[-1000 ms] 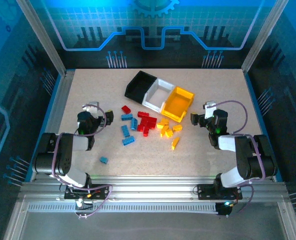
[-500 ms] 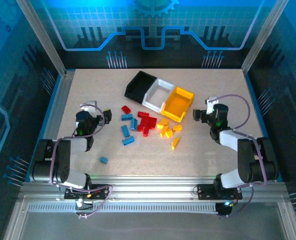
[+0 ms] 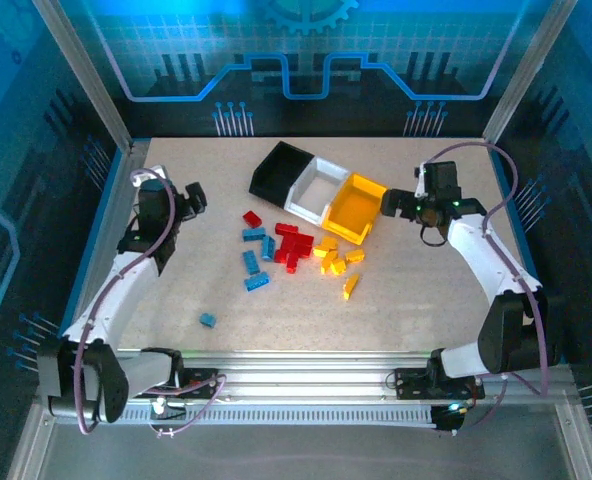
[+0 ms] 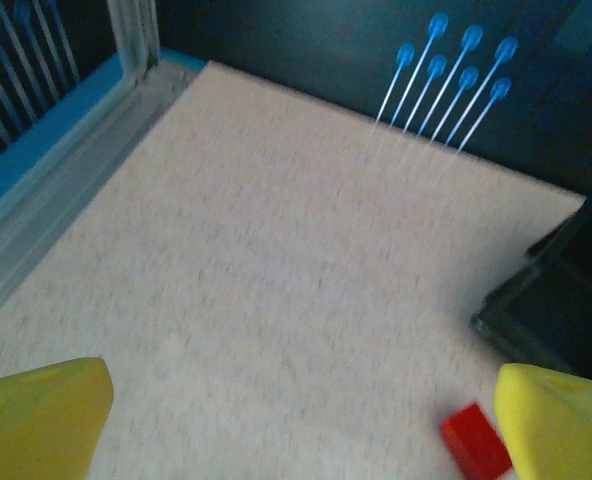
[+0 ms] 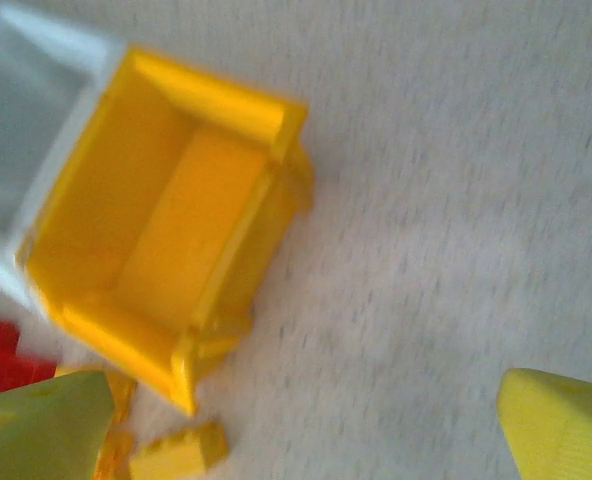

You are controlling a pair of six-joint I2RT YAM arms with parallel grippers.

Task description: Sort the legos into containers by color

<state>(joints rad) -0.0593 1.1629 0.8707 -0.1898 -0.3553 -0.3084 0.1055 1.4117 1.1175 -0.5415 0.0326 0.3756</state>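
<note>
While both arms hover above the table with nothing picked up, the risks lie mostly in the crowding. The left gripper [image 3: 190, 197] hangs over bare tabletop near the left edge, and its yellow fingers [image 4: 38, 413] are spread wide and empty in the left wrist view. The right gripper [image 3: 392, 206] is just beside the yellow-orange bin [image 3: 369, 187], likewise wide and empty. A careless descent there could knock that bin's wall and, since the three containers are joined in a row, shove the white bin [image 3: 298, 201] and black bin [image 3: 266, 176] along with it. The legos lie on the table in front of the bins, loosely grouped by color. They form a blue cluster [image 3: 254, 258], a red cluster [image 3: 292, 245] and a yellow-orange cluster [image 3: 336, 258], with many bricks touching or nearly so. Wide jaws closing there could take two bricks at once or scatter the neighbours, possibly mixing colors. A lone red brick [image 3: 252, 218] sits near the black bin, a stray blue brick [image 3: 208, 320] lies well apart toward the near edge, and an orange one [image 3: 351, 287] rests just below its group. The bricks look small, hard and glossy, likely to slip from an off-centre pinch. The yellow-orange bin appears empty, and the black bin's interior is too dark to judge.
</note>
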